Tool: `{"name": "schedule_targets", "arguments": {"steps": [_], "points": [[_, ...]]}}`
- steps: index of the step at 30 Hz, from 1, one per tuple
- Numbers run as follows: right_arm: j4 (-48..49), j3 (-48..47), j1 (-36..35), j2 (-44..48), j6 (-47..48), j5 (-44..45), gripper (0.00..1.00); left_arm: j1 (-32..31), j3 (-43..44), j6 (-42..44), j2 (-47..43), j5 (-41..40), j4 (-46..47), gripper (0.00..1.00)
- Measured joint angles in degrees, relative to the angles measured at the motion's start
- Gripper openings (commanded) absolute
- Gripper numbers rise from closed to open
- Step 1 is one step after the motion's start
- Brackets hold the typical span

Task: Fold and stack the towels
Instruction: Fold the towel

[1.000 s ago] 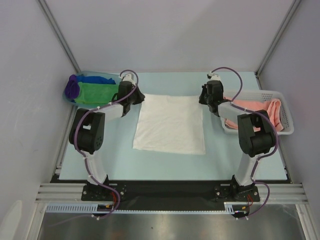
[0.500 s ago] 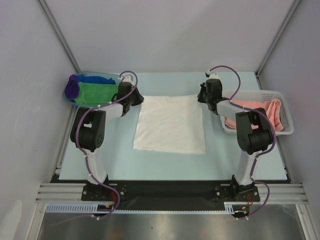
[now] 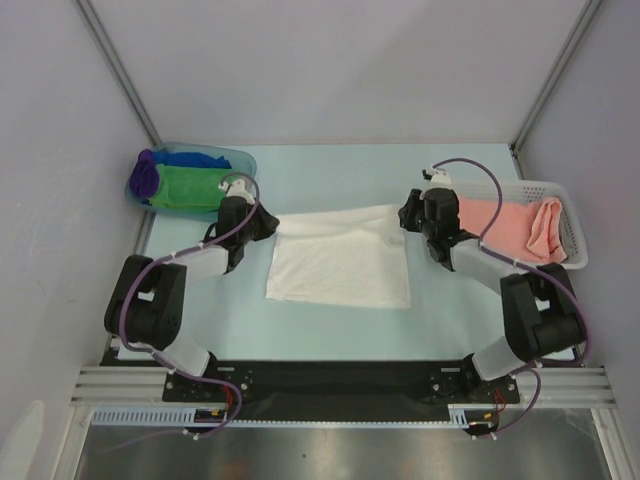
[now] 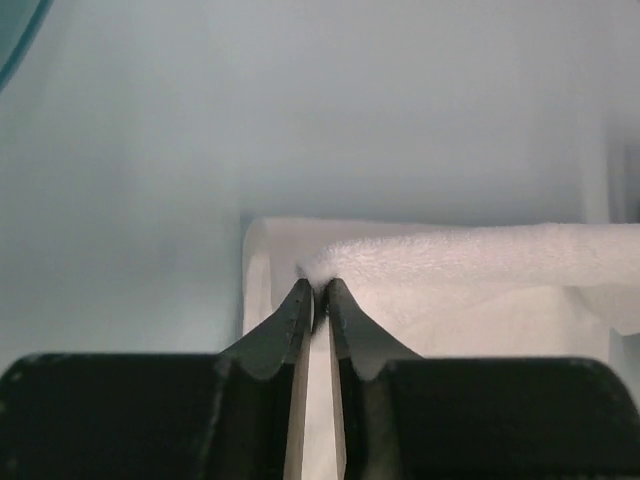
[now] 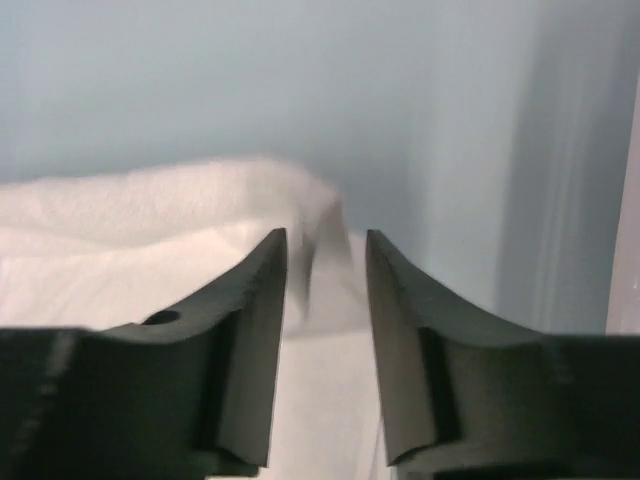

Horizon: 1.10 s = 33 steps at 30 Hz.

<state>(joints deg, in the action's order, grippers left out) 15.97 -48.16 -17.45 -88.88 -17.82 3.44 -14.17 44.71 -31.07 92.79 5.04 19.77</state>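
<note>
A white towel [image 3: 340, 262] lies in the middle of the table, its far edge lifted and drawn toward the near side. My left gripper [image 3: 272, 222] is shut on the towel's far left corner; in the left wrist view the closed tips [image 4: 320, 290] pinch the white terry cloth [image 4: 470, 260]. My right gripper [image 3: 405, 215] is at the far right corner. In the right wrist view its jaws [image 5: 326, 240] stand apart, with the blurred corner of the towel [image 5: 120, 220] loose between them.
A translucent blue tub [image 3: 240, 160] at the far left holds folded green [image 3: 190, 185], purple [image 3: 145, 178] and blue [image 3: 195, 158] towels. A white mesh basket [image 3: 565, 195] at the far right holds a salmon pink towel [image 3: 510, 225]. Grey walls enclose the table.
Both grippers moved toward the near side, pulling the towel's far edge up and over. The arms have stretched outward. The right jaws now stand apart.
</note>
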Motion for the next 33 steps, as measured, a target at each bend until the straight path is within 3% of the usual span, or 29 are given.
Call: {"name": "schedule_targets", "arguments": {"steps": [1, 2, 3, 8, 14, 21, 28, 33], "points": [[0.24, 2.21, -0.48, 2.25, -0.42, 0.15, 0.51, -0.13, -3.06, -0.55, -2.43, -0.15, 1.53, 0.23], [1.11, 5.25, -0.92, 5.29, -0.92, 0.04, 0.55, -0.26, -6.14, -0.96, -4.74, -0.33, 2.56, 0.39], [1.2, 8.09, -1.46, 8.28, -1.51, -0.07, 0.58, -0.35, -9.05, -1.25, -6.82, -0.52, 3.39, 0.43], [-2.29, 15.89, -2.4, 18.99, -6.32, 0.59, 0.58, -0.72, -19.5, -3.45, -13.27, -1.25, 5.7, 0.42], [-8.15, 16.35, -4.98, 23.56, -11.5, 3.41, 0.54, -1.11, -22.32, -4.76, -19.1, -2.58, 4.44, 0.4], [-12.7, 3.04, -7.82, 9.44, -13.86, 3.8, 0.32, -1.88, -15.19, -4.92, -18.56, -2.38, 1.77, 0.36], [-11.98, -3.76, -7.43, -6.62, -14.16, 3.78, 0.28, -3.37, -7.87, -4.9, -9.01, -0.31, 1.42, 0.33], [-12.31, -3.28, -4.35, -10.47, -14.19, 4.11, 0.28, -3.43, -7.21, -4.72, -5.16, 0.26, -0.52, 0.33]]}}
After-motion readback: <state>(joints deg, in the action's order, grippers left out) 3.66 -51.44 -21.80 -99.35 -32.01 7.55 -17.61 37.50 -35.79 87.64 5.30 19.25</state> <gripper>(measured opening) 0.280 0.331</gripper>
